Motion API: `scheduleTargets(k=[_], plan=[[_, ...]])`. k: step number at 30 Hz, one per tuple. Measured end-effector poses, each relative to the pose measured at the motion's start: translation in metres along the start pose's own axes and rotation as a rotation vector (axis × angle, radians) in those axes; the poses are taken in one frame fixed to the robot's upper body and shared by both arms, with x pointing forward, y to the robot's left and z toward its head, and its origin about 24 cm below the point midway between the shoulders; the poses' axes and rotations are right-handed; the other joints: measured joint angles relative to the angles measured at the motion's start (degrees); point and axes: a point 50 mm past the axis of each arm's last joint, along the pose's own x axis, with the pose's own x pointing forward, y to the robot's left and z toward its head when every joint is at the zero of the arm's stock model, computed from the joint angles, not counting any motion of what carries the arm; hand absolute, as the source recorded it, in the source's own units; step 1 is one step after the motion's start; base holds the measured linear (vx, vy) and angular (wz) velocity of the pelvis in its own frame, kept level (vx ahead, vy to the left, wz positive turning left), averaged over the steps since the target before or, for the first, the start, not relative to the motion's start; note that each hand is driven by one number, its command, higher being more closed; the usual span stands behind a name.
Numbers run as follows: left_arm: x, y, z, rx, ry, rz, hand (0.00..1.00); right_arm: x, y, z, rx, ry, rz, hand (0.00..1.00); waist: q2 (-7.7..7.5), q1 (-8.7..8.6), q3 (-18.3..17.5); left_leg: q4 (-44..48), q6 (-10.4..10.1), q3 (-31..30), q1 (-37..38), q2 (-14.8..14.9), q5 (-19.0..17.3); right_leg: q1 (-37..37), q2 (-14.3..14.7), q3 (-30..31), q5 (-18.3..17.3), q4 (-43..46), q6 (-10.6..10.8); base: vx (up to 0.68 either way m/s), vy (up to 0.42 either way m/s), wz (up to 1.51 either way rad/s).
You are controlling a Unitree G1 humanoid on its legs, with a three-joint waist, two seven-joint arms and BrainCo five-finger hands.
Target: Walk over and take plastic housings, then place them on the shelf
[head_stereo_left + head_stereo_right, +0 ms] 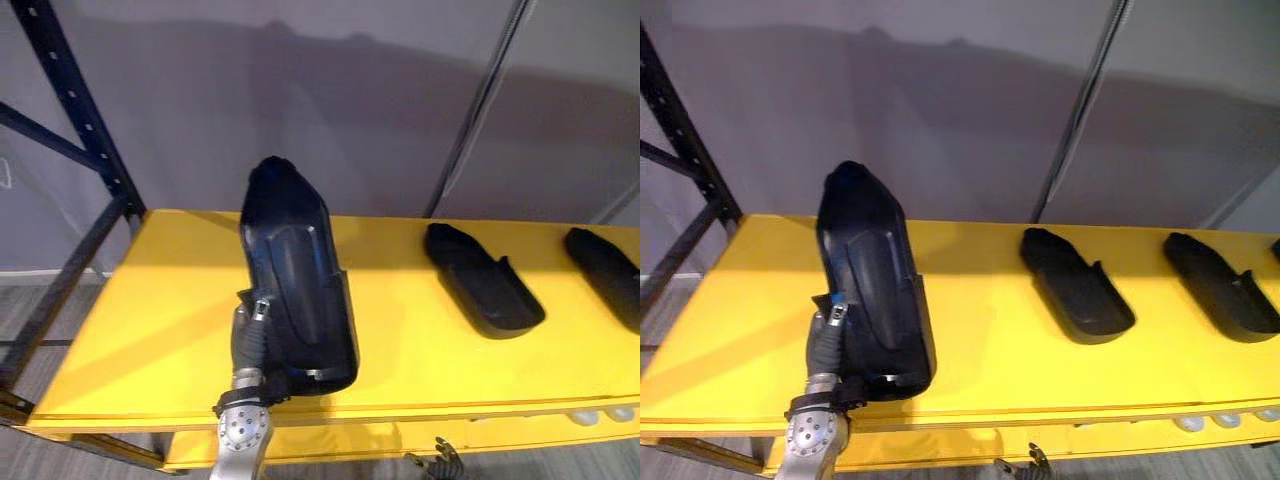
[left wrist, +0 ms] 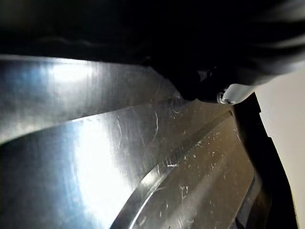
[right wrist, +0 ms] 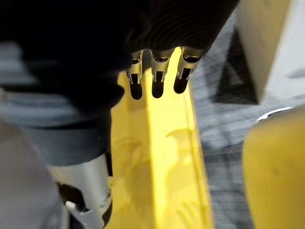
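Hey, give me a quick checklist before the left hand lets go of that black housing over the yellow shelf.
1. Grip: left hand curled on the held housing at its near end: ok.
2. Held housing lying flat: not ok, it is tilted, far end up.
3. Its near end resting on the shelf: cannot tell.
4. Gap to the nearest placed housing: apart, ok.
5. Bare shelf beside the held housing: ok.
6. Right hand out of the way, open below the shelf's front edge: ok.

Glossy, scratched dark plastic housing (image 2: pixel 143 157) close up; silver piece of the left hand (image 2: pixel 233 93) against it
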Motion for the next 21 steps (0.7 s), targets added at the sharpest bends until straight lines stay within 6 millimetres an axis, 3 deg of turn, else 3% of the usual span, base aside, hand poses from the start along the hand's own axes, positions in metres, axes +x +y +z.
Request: scheduleTargets(k=[3,5,6,8,9,12,16,21], plan=[[0.003,-0.001,0.001,0.012,-0.005,-0.011,1.00,0.000,0.009,0.002,0.013,-0.003,0.019,0.00,-0.70,0.92,0.3,1.9,1.0,1.7,-0.6,-1.7,-0.3,-1.2,-1.9,0.6,5.1,2.2,-1.5,0.00,0.440,0.10],[0.003,-0.001,0.003,0.010,-0.013,-0.012,1.00,0.000,0.007,0.005,0.013,-0.012,0.015,0.00,-0.54,1.62,0.5,1.3,3.1,4.0,0.5,-1.9,-0.3,-4.6,-2.1,1.5,4.9,8.2,-2.1,-0.05,0.268,-0.20],[0.003,-0.001,0.004,0.011,-0.021,-0.012,1.00,0.001,0.007,0.009,0.030,-0.026,0.008,0.00,-0.49,1.25,0.8,0.1,4.2,4.6,1.3,-1.9,-0.7,-7.3,-0.6,4.4,-0.2,15.7,-1.1,-0.07,0.165,-0.07],[0.002,-0.004,0.005,0.010,-0.024,-0.024,1.00,0.000,0.008,0.008,0.037,-0.024,0.008,0.00,-1.09,0.91,1.1,-1.4,4.7,5.1,2.9,-3.2,-0.4,-8.9,3.8,6.9,-6.6,23.4,-0.2,-0.06,-0.022,0.04],[0.000,-0.008,0.004,0.005,-0.017,-0.032,1.00,0.000,0.006,0.007,0.031,-0.023,0.006,0.00,-0.95,1.15,0.8,-1.7,4.7,5.6,3.3,-4.4,-0.4,-8.7,4.8,6.5,-10.1,23.6,-1.7,-0.04,-0.096,-0.10],[-0.001,-0.018,0.008,0.001,-0.031,-0.075,1.00,-0.001,0.005,0.006,0.017,-0.022,0.011,0.00,-0.67,1.25,0.6,-1.2,3.9,4.9,2.0,-5.4,0.0,-5.8,4.9,7.7,-14.4,16.1,-2.7,-0.02,-0.118,0.04],[-0.002,-0.020,0.009,0.019,-0.037,-0.095,1.00,-0.001,0.003,0.003,0.037,-0.011,0.002,0.00,-0.59,0.83,0.5,-3.2,2.2,3.9,4.1,-3.8,1.3,-3.0,6.7,6.3,-13.8,14.4,-3.7,0.04,-0.113,0.12],[0.000,-0.014,0.008,0.026,-0.034,-0.072,1.00,-0.002,0.005,0.001,0.049,-0.003,0.004,0.00,-0.35,0.85,-0.7,-8.2,1.9,5.0,6.7,-3.7,3.6,-1.1,7.5,6.5,-11.1,10.0,-4.2,0.07,-0.012,-0.07]])
